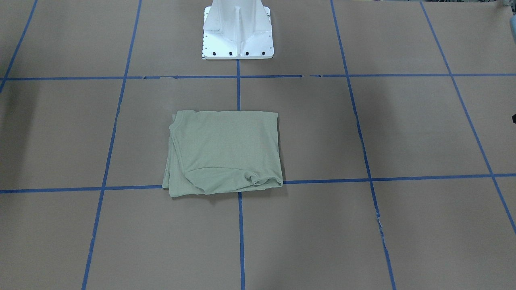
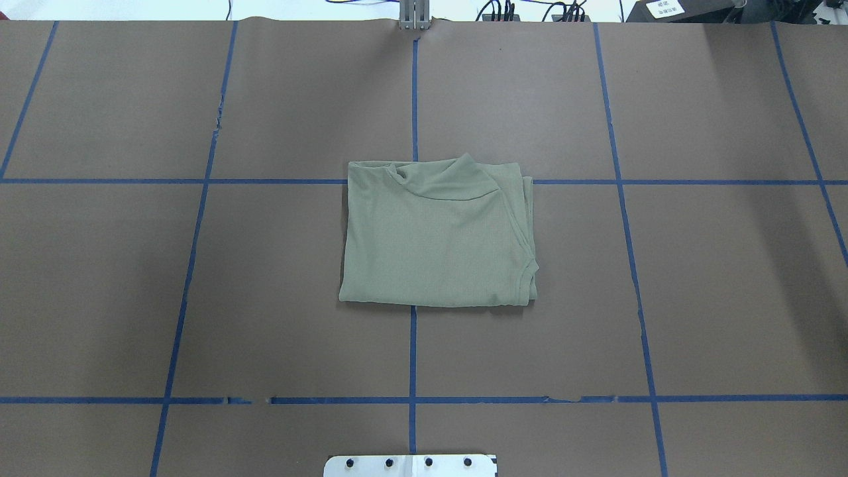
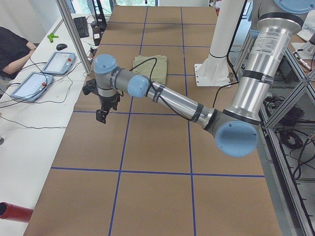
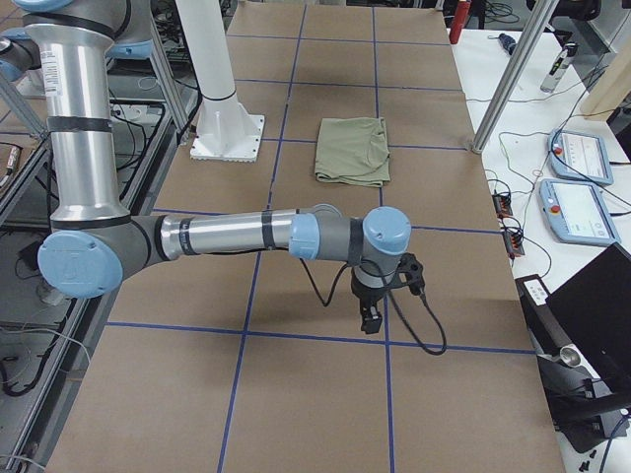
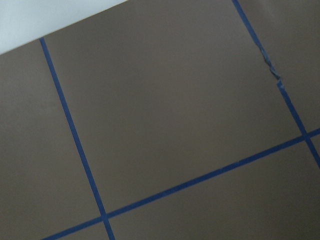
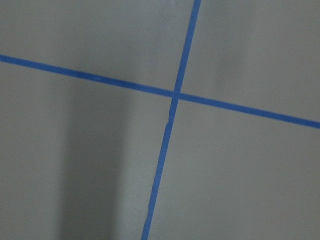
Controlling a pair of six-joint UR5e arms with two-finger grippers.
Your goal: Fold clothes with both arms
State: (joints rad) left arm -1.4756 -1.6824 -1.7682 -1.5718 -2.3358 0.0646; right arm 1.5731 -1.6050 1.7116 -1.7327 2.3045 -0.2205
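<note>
The clothes (image 1: 223, 153) are one pale sage-green shirt, folded into a compact rectangle near the table's middle, also seen in the overhead view (image 2: 434, 238) and both side views (image 3: 151, 66) (image 4: 352, 150). Nothing touches it. My left arm (image 3: 172, 101) stretches out low over the table's left end, far from the shirt, and its gripper (image 3: 102, 115) points down. My right arm (image 4: 246, 235) reaches over the right end, its gripper (image 4: 371, 320) also pointing down. The left gripper is open, but I cannot tell whether the right one is open or shut. Both wrist views show only brown paper and blue tape, save for a white surface in the left one's top left corner.
The white pedestal base (image 1: 238, 36) stands behind the shirt. Blue tape lines (image 2: 413, 351) grid the brown table cover. Teach pendants (image 3: 59, 63) (image 4: 582, 158) lie on side benches, and a person's arm (image 3: 12, 46) rests by the left bench.
</note>
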